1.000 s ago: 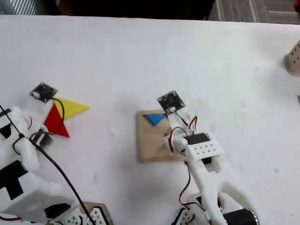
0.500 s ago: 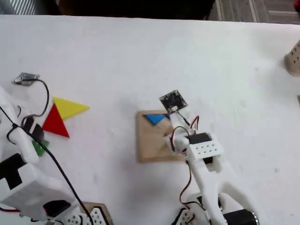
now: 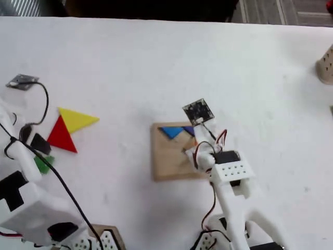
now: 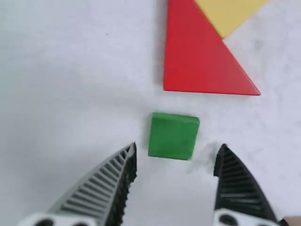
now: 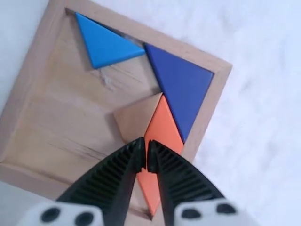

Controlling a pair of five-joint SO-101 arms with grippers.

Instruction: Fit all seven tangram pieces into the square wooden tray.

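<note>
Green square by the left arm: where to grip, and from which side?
Pinch the green square across its two parallel side edges, coming from above: it lies flat on the table, apart from the red triangle, with the open fingers of the left gripper flanking it.

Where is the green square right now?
Far left in the high view, the green square lies beside the red triangle, just ahead of the open jaws.

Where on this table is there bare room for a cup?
The far half of the table, beyond the tray and yellow triangle, is bare. So is the strip between the red triangle and tray. Crowded: around the green square by the left end effector, and the tray's near right corner, under the right arm.
</note>
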